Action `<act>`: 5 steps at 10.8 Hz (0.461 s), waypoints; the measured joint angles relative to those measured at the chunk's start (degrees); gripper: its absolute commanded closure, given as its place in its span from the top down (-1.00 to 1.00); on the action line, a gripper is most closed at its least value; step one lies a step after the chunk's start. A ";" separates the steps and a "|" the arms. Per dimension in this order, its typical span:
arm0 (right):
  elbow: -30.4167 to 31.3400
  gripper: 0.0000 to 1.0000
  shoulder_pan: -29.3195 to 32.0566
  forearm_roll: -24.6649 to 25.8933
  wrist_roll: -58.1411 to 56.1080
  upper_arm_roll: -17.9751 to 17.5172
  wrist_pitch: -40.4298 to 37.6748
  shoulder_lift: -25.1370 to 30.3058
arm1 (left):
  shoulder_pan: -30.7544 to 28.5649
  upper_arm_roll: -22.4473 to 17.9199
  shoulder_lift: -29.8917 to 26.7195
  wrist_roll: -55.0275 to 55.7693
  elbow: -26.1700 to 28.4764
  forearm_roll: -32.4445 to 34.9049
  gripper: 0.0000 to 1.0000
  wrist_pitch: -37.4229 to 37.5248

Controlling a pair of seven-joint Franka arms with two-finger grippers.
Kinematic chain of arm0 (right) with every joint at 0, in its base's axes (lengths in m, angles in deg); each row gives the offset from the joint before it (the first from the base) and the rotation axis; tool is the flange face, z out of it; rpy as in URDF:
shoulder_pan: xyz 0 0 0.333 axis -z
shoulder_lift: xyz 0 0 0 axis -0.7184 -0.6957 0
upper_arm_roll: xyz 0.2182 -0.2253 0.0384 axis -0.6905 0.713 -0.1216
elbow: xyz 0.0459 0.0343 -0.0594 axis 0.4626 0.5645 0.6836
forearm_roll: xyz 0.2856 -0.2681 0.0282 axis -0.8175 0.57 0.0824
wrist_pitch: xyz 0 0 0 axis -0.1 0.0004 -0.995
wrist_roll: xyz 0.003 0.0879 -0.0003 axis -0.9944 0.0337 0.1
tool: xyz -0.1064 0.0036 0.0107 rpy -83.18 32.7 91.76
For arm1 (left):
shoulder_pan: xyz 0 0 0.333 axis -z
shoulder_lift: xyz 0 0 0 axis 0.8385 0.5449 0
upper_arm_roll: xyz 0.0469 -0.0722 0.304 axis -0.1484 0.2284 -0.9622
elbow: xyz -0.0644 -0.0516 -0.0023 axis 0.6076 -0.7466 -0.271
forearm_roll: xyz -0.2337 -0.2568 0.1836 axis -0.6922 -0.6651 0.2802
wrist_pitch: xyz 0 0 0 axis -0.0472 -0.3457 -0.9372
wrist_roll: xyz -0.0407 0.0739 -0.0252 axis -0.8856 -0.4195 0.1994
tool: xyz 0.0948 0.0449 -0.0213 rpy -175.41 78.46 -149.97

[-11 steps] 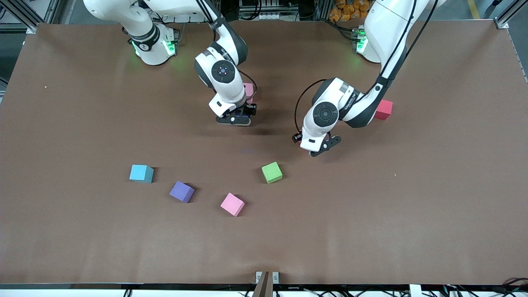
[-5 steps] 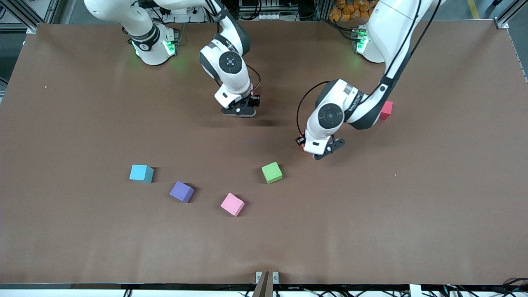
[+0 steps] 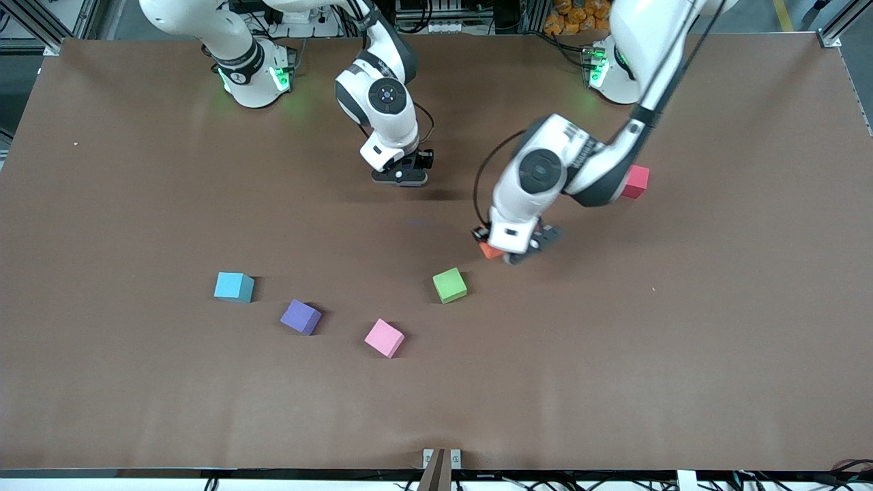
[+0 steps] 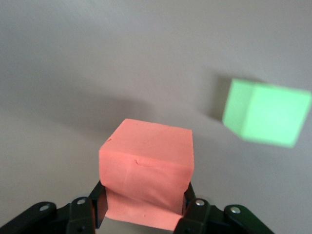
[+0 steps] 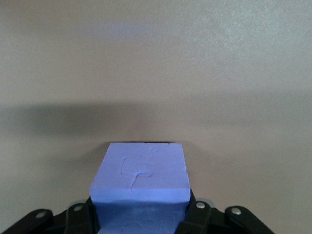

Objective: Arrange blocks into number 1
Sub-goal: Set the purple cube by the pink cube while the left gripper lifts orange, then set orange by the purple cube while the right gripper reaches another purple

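Note:
My left gripper [image 3: 516, 249] is shut on the orange block [image 3: 490, 250], lifted well above the table beside the green block [image 3: 449, 285]. In the left wrist view the orange block [image 4: 146, 163] sits between the fingers [image 4: 100, 207], with the green block [image 4: 265, 113] ahead. My right gripper [image 3: 401, 179] hangs low over the table's middle, toward the bases. It is shut on a purple block [image 5: 140, 178] that the hand hides in the front view. A second purple block [image 3: 301, 316] and the pink block [image 3: 384, 337] lie nearer the front camera.
A light blue cube [image 3: 234, 287] lies beside the loose purple block, toward the right arm's end. A red cube [image 3: 635, 181] shows partly under the left arm's forearm. Bare brown tabletop [image 3: 682, 327] spreads toward the left arm's end.
The left gripper has closed on the orange block and lifted it, and the orange block now shows. The right gripper has drawn back toward the bases.

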 measured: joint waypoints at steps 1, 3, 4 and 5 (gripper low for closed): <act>0.01 -0.20 0.00 0.00 0.29 -0.02 0.01 0.01 | 1.51 0.00 0.11 1.99 -0.57 1.54 -1.00 -0.01; 0.49 -0.19 0.10 0.00 0.51 0.07 0.01 0.02 | 1.70 -0.28 0.29 2.70 -2.21 2.43 -1.00 -0.02; 0.85 -0.18 0.20 0.00 0.51 0.16 0.02 0.03 | 1.47 -0.49 0.65 2.70 -2.97 2.43 -1.00 -0.02; 1.15 -0.03 0.25 0.00 0.51 0.20 0.13 0.03 | 1.41 -0.56 1.57 3.27 -3.98 2.54 -1.00 -0.02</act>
